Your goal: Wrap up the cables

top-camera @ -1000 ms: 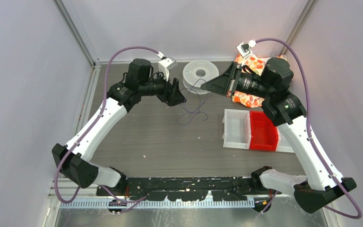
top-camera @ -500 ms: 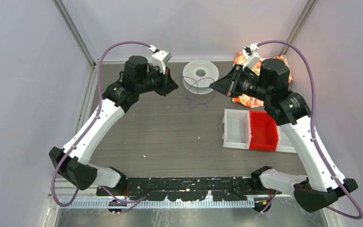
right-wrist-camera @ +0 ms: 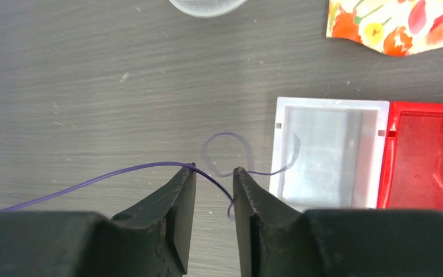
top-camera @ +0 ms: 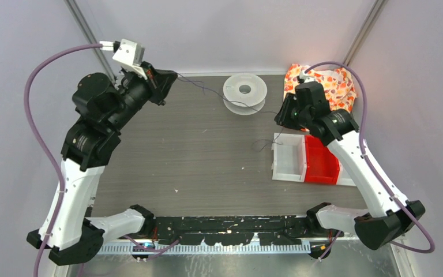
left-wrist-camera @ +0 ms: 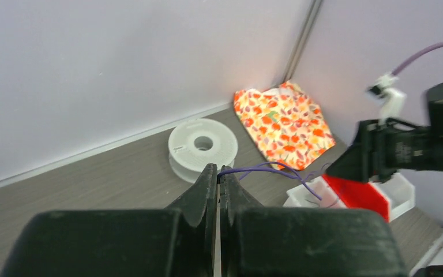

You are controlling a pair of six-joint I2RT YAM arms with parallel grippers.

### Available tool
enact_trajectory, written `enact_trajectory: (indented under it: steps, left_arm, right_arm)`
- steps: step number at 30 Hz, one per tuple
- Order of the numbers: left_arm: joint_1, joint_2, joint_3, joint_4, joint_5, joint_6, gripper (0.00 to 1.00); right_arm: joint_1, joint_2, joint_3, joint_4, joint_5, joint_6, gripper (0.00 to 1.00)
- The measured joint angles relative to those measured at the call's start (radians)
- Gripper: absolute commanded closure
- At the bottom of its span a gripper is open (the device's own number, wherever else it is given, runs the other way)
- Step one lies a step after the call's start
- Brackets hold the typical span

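The cable [top-camera: 205, 89] is a thin purple wire stretched from my left gripper [top-camera: 172, 77] past the clear spool [top-camera: 245, 91] to my right gripper [top-camera: 278, 117]. My left gripper [left-wrist-camera: 218, 170] is raised at the back left and shut on the cable [left-wrist-camera: 265, 169], which leaves its tips to the right. My right gripper [right-wrist-camera: 214, 172] is open, and the cable [right-wrist-camera: 121, 171] passes loosely between its fingers. Beyond them the wire curls into a small loop [right-wrist-camera: 225, 153] in the air above the table, its end hanging over the white bin [right-wrist-camera: 329, 153].
A red bin [top-camera: 322, 160] adjoins the white bin [top-camera: 288, 157] at the right. A floral cloth [top-camera: 337, 86] lies in the back right corner, behind my right arm. Walls close the back and both sides.
My left gripper shut on the cable and swung up to the back left, drawing it taut. My right gripper opened, letting go of the wire, and dropped toward the bins.
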Motion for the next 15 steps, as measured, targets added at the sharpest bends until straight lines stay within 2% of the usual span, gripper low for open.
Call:
enact_trajectory:
  steps: [6,15]
  left_arm:
    - [0.0,-0.014,0.005,0.013,0.055,-0.055,1.0]
    - [0.0,0.015,0.056,0.011,0.071,-0.11,0.99]
  right_arm:
    - [0.0,0.051,-0.06,0.007,-0.022,0.023,0.44]
    - [0.0,0.07,-0.1,0.0,-0.001,0.047,0.25]
